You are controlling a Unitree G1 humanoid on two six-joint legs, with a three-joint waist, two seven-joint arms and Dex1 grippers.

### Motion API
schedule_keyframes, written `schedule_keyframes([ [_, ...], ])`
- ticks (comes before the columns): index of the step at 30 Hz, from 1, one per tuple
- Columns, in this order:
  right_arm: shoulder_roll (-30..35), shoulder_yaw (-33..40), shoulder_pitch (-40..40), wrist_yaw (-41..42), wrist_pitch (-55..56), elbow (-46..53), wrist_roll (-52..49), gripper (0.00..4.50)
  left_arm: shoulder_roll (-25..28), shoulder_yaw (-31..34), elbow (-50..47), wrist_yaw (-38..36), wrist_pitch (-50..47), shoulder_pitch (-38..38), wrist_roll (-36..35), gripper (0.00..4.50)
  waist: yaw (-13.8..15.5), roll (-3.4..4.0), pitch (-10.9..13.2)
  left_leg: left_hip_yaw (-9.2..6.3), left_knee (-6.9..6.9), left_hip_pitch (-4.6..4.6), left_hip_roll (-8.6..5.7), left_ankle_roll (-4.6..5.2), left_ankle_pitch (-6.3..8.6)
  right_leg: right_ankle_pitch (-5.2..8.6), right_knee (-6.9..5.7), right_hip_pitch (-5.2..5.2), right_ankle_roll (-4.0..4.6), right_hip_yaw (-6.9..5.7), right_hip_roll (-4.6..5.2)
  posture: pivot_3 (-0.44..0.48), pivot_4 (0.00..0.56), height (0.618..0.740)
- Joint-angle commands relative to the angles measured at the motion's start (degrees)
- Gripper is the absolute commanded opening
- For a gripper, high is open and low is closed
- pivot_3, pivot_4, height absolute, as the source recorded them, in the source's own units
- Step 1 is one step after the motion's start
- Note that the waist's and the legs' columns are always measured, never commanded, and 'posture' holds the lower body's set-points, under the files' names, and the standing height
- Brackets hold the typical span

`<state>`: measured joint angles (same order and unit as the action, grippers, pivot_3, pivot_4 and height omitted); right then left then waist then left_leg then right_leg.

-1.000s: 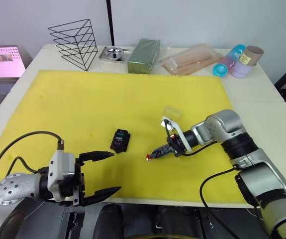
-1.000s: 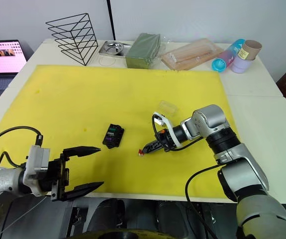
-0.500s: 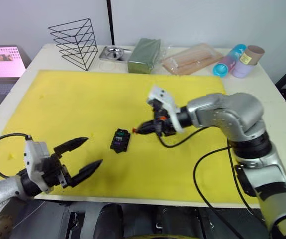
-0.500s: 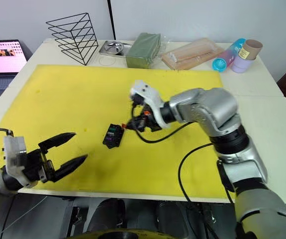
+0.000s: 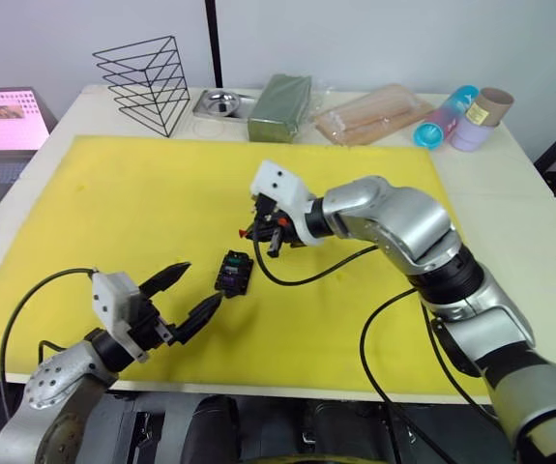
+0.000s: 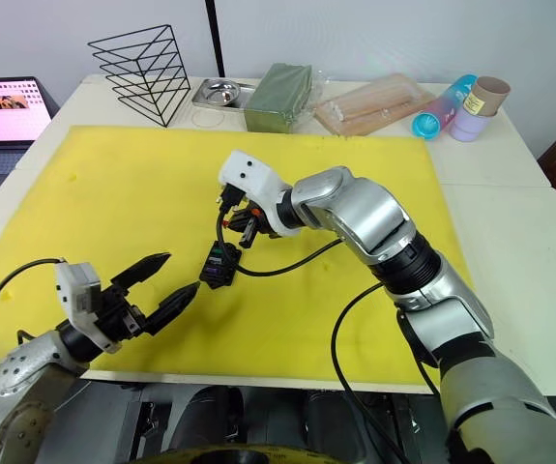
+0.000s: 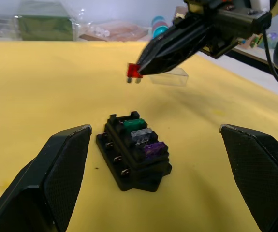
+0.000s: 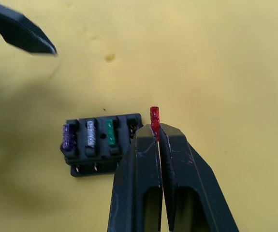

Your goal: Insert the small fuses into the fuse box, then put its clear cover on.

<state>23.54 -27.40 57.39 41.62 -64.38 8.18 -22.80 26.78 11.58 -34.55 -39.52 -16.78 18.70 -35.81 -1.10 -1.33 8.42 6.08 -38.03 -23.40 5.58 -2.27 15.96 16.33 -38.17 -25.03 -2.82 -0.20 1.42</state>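
Observation:
The black fuse box (image 7: pixel 134 152) lies on the yellow mat (image 5: pixel 113 193), with a green fuse (image 7: pixel 134 124), a pale fuse (image 7: pixel 141 135) and a purple fuse (image 7: pixel 153 149) seated in a row. The end slot beside the green one is empty. My right gripper (image 8: pixel 156 128) is shut on the red fuse (image 8: pixel 154 116) and hovers a little above and beyond that end of the box. My left gripper (image 5: pixel 202 282) stands open just left of the box, near the mat's front. The clear cover (image 7: pixel 172 77) lies on the mat behind the red fuse.
Along the table's back edge stand a black wire rack (image 5: pixel 147 82), a metal tray (image 5: pixel 219 101), a green block (image 5: pixel 280 106), a clear bag of sticks (image 5: pixel 374 114) and some cups (image 5: pixel 461 118). A laptop (image 5: pixel 5 121) sits at the far left.
My right gripper lifted the red fuse off the mat and carried it left to just above the fuse box. My left gripper moved in toward the box, still open.

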Motion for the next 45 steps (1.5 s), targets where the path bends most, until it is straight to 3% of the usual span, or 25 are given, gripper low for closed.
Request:
schedule_keyframes([
  [1, -1.11, -0.35, 1.32, 0.69, 0.86, 1.09, 0.76, 0.02, -0.06, -0.87, -0.93, -0.27, 2.95, 0.58, 2.62, 4.5, 0.03, 0.0, 0.0, 0.0, 0.0, 0.0, 0.0, 0.0, 0.0, 0.0, 0.0, 0.0, 0.0, 0.0, 0.0, 0.0, 0.15, 0.74],
  [45, -3.53, -4.63, -1.96, 2.28, 3.83, -1.78, 8.82, 0.02, -1.08, -1.92, -0.89, 1.68, 4.24, 0.03, 4.96, 4.5, 0.09, 0.0, 0.0, 0.0, 0.0, 0.0, 0.0, 0.0, 0.0, 0.0, 0.0, 0.0, 0.0, -0.01, 0.02, 0.0, 0.15, 0.74],
])
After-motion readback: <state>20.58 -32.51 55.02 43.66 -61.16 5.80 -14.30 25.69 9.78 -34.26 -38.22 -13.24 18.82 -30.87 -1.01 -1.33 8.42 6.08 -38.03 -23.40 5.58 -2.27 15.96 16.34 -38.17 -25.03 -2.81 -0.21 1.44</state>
